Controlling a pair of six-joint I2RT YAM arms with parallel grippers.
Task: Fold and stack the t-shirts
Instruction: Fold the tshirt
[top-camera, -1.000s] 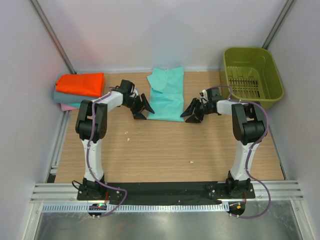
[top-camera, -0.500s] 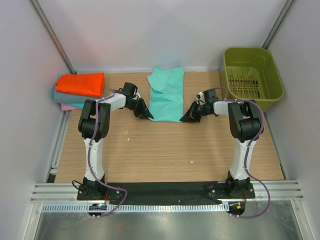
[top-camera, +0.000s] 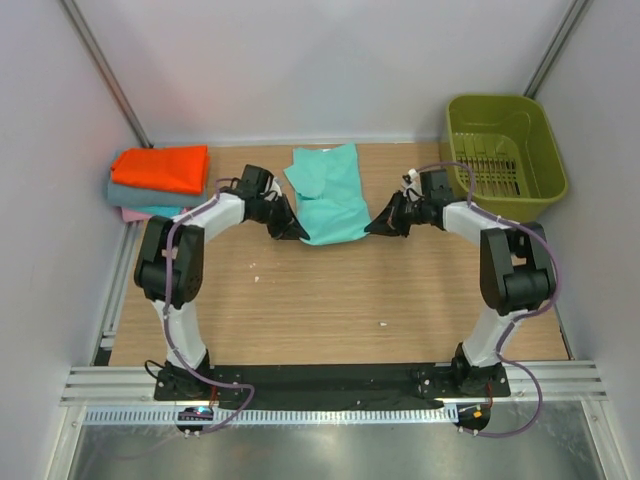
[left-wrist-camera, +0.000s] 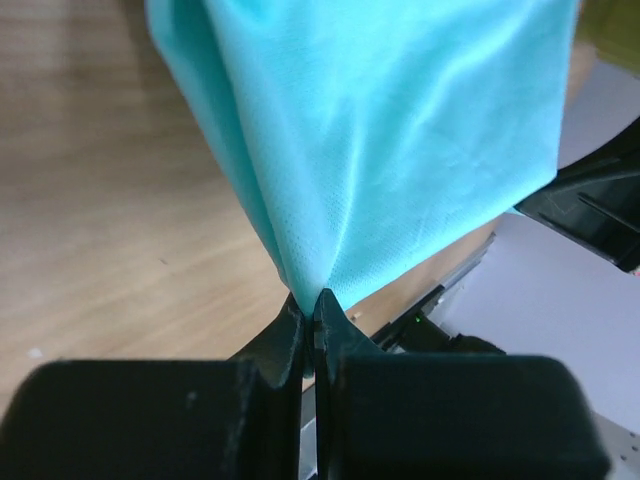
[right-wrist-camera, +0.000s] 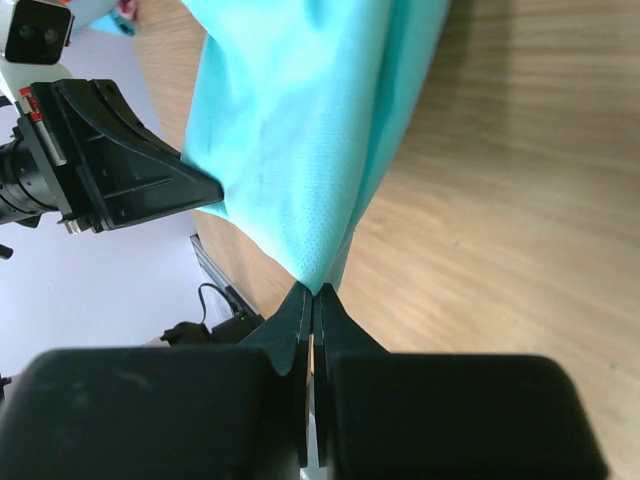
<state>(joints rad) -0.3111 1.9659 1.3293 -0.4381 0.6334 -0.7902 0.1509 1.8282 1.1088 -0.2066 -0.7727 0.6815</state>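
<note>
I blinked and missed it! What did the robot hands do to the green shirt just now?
Both grippers snapped shut. The left gripper and right gripper each pinched a near corner of the mint-green t-shirt and lifted it a little, so the shirt now looks rumpled. The folded stack and the basket did not move.

Even, diffuse light from above fills the overhead view: the wooden table (top-camera: 330, 300) is bright, shadows under the arms are faint, and focus is sharp. In the left wrist view the mint-green t-shirt (left-wrist-camera: 380, 130) shows a pale sheen, while the left gripper (left-wrist-camera: 315, 310) is near-black with little detail. In the right wrist view the cloth casts a soft shadow on slightly blurred wood.
</note>
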